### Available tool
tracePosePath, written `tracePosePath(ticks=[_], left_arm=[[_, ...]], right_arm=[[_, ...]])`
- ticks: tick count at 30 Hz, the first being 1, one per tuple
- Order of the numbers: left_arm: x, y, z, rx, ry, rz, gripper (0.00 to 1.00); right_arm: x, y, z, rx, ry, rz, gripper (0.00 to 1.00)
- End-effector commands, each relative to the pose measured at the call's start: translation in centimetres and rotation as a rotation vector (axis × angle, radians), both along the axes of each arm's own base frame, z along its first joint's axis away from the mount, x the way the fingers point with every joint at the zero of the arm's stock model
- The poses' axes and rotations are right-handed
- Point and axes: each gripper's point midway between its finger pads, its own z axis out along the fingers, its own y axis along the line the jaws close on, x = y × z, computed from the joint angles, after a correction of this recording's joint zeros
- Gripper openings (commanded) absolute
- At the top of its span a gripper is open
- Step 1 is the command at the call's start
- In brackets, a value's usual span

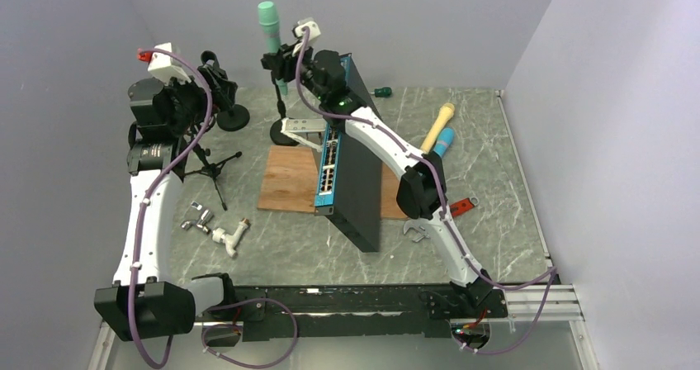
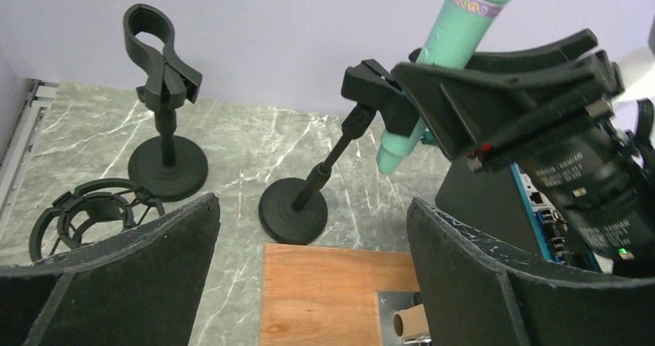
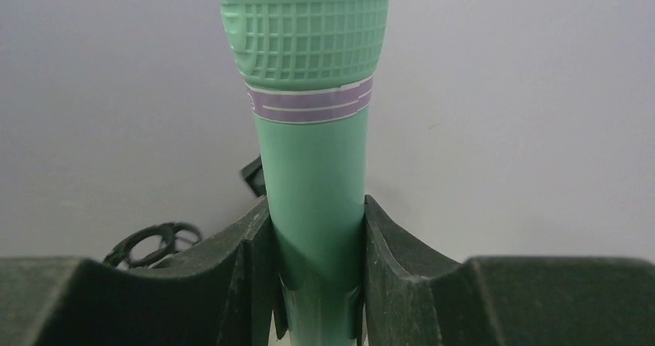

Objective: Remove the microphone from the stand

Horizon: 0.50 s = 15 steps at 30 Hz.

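Left gripper (image 1: 196, 97): raised over the rear left of the worktop (image 1: 495, 180), fingers (image 2: 116, 276) spread wide, holding nothing. In the left wrist view, a shock mount (image 2: 89, 215) lies at far left, with an empty clip stand (image 2: 166, 161) upright just behind it.

Centre: the stand (image 2: 293, 215) rises at a slant from its round base, which sits just behind the plywood board (image 1: 289, 180). The mint-green microphone (image 1: 270, 27) stands nearly upright, head up, its lower body at the stand's clip.

Right gripper (image 1: 285, 60): fingers (image 3: 239, 261) pinch the microphone body from both sides, below its lilac band.

A network switch (image 1: 330, 168) stands on edge on the board. Right of it, a yellow microphone (image 1: 437, 126) and a blue microphone (image 1: 443, 143) lie side by side.
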Motion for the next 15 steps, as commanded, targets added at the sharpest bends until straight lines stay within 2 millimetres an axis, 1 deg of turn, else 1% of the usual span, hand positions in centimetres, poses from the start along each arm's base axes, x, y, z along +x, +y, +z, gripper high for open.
tracePosePath(ticks=[1,4,6,9,13,14,15], left_arm=[[-0.5,1.4,1.8,0.012,-0.06,0.046,0.94],[-0.7,1.3,2.0,-0.028,-0.072,0.026,0.94],[-0.7,1.2,2.0,-0.045,-0.076,0.008,0.94],[-0.7,1.7,1.7,-0.055,-0.069,0.024,0.94],[-0.9,3.0,2.0,-0.048,-0.072,0.067,0.94],[-1.0,3.2,2.1,-0.049,-0.073,0.071,0.94],[-1.1,3.1,2.2,-0.052,-0.076,0.068,0.94]], right_arm=[[-6.9,-1.7,14.2,0.175,-0.264,0.08,0.0],[-8.8,-1.3,15.6,0.16,-0.291,0.094,0.0],[-9.5,-1.3,16.3,0.167,-0.294,0.095,0.0],[-10.6,-1.6,17.5,0.188,-0.323,0.094,0.0],[-11.4,-1.8,18.4,0.195,-0.332,0.108,0.0],[-11.5,-1.7,18.2,0.191,-0.318,0.118,0.0],[-12.0,-1.8,18.4,0.193,-0.315,0.128,0.0]])
